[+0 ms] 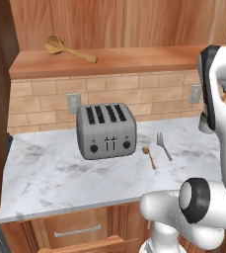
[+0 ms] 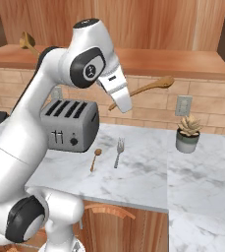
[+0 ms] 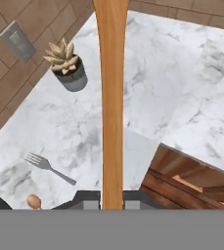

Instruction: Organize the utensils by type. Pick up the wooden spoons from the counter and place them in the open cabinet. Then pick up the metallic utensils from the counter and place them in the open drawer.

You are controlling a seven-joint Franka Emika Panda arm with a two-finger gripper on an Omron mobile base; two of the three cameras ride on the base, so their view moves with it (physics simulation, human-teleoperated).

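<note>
Hand view: the spoon (image 3: pixel 112 97) runs straight out from between the fingers, which are clamped on its handle. In the right base view the gripper (image 2: pixel 125 106) carries it aloft, bowl end far out from the fingertips and slightly raised, well above the counter (image 2: pixel 148 167). The other spoon (image 1: pixel 67 50) already lies on the cabinet shelf (image 1: pixel 134 59), above and off to one side of the fingers. Below the fingertips lie the fork (image 3: pixel 49 167) and the small spoon (image 3: pixel 33 201), with the toaster (image 2: pixel 69 124) just beyond and a potted plant (image 3: pixel 67 68) further out.

To finish this step well, I judge the spoon should be raised above the shelf edge, carried in bowl first, laid flat clear of the first one, then released.

No brand, label or writing is legible.
</note>
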